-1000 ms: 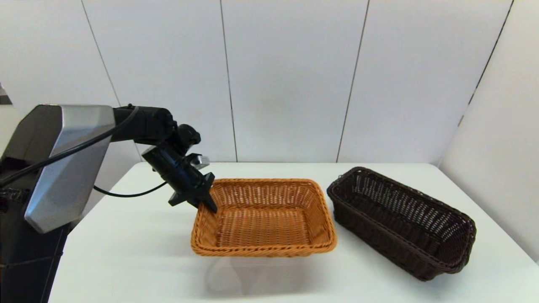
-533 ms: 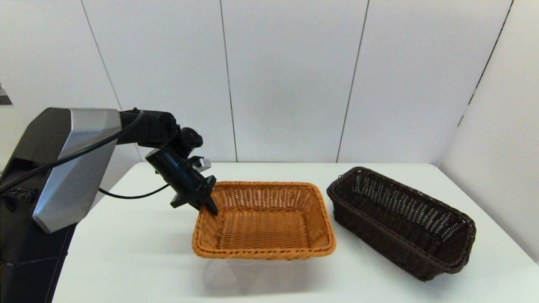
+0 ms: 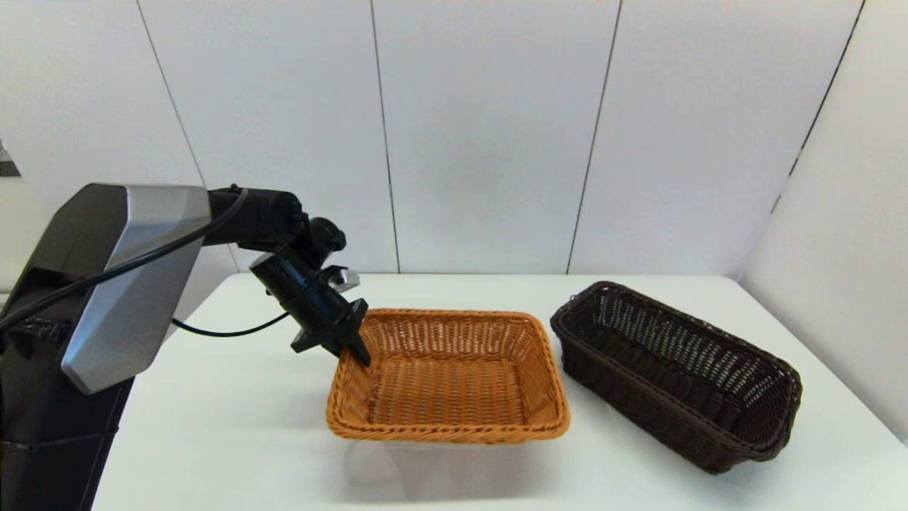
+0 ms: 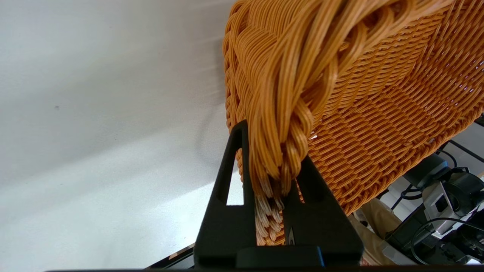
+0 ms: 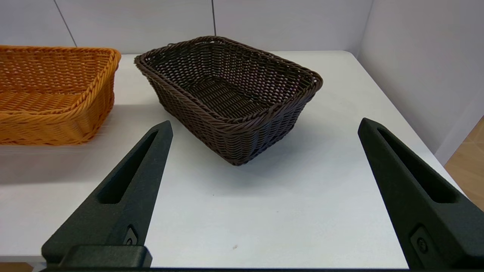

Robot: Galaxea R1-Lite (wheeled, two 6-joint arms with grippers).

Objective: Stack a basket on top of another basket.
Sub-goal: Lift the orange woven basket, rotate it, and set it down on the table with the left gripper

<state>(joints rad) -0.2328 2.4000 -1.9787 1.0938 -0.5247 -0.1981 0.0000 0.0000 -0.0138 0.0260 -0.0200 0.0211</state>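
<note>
Left pincer (image 3: pixel 355 348): pinching the braided rim of the tan basket (image 3: pixel 448 376) at its left far corner; in the left wrist view both fingers (image 4: pixel 230 211) press against the rim strands (image 4: pixel 281 124) from either side.
Left arm (image 3: pixel 128 277): reaches in from the robot's left, wrist angled down toward the tan basket.
Tan basket: held off the worktop (image 3: pixel 234 426), tilted, with a shadow on the surface beneath its near edge; opening faces up; nothing seen inside.
Tan basket position: centre of the worktop, left of the dark basket (image 3: pixel 677 372), the two close but apart.
Dark basket: rests on the worktop at the robot's right, set at an angle, its near end toward the right edge; upright, opening up, nothing seen inside.
Stacking: neither basket is on the other.
Right pincer (image 5: pixel 264 196): spread wide, fingers well apart, holding nothing; hangs above the worktop in front of the near corner of the dark basket (image 5: pixel 230 94), clear of it. Not seen in the head view.
Right wrist view also shows: one end of the tan basket (image 5: pixel 53 94) beside the dark one.
Surroundings: white panelled wall (image 3: pixel 496 128) behind the worktop.
</note>
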